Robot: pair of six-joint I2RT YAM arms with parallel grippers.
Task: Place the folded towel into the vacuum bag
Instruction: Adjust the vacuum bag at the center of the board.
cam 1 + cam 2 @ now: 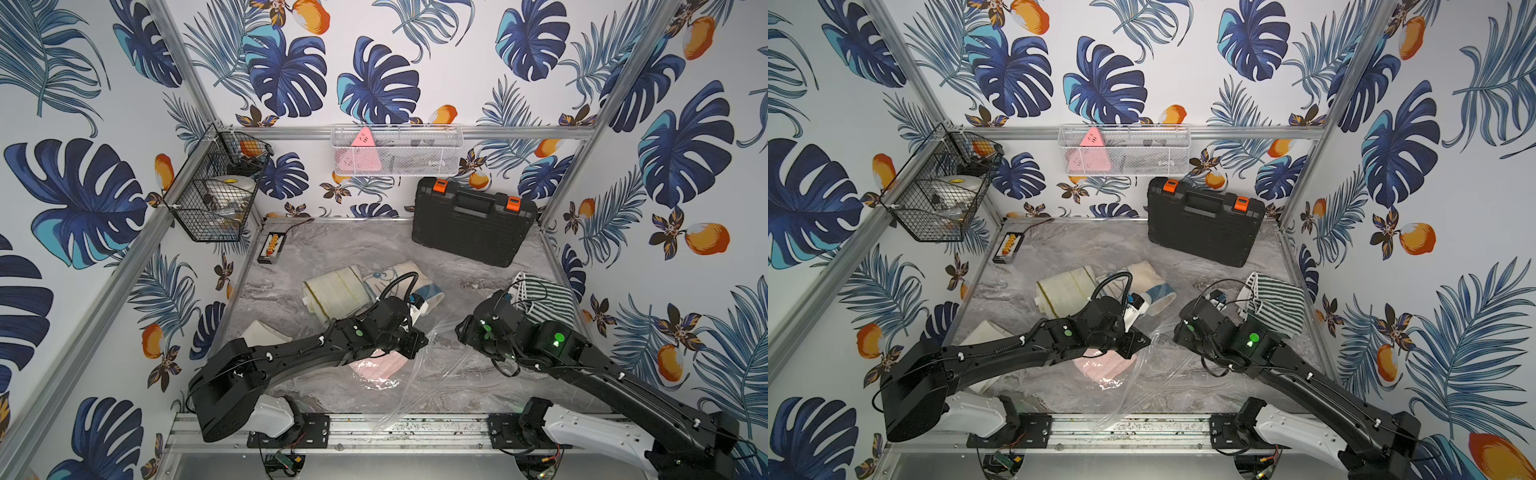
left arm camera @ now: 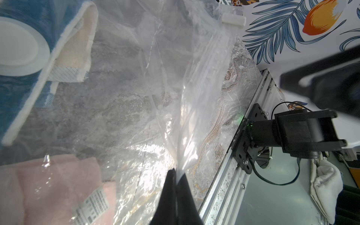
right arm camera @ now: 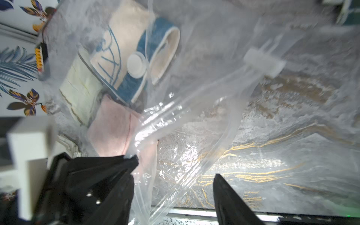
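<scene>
One pink towel (image 1: 376, 370), soft and folded flat, is seen under clear, crinkly plastic. It is apparently already inside the bag (image 2: 136, 97), though glare hides its edges. A pinch of the bag is clamped by the left gripper (image 2: 176, 174). The right gripper (image 3: 173, 176) is spread and empty, with loose plastic between its jaws. Next, the towel probably needs to be pushed deeper.

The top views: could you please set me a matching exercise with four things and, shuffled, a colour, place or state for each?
1 toolbox
2 pink towel
3 striped towel
4 white basket

A hangs at the back
B seen through the bag
C orange latches
D dark and white, far right

Pairs: 1-C, 2-B, 3-D, 4-A
</scene>
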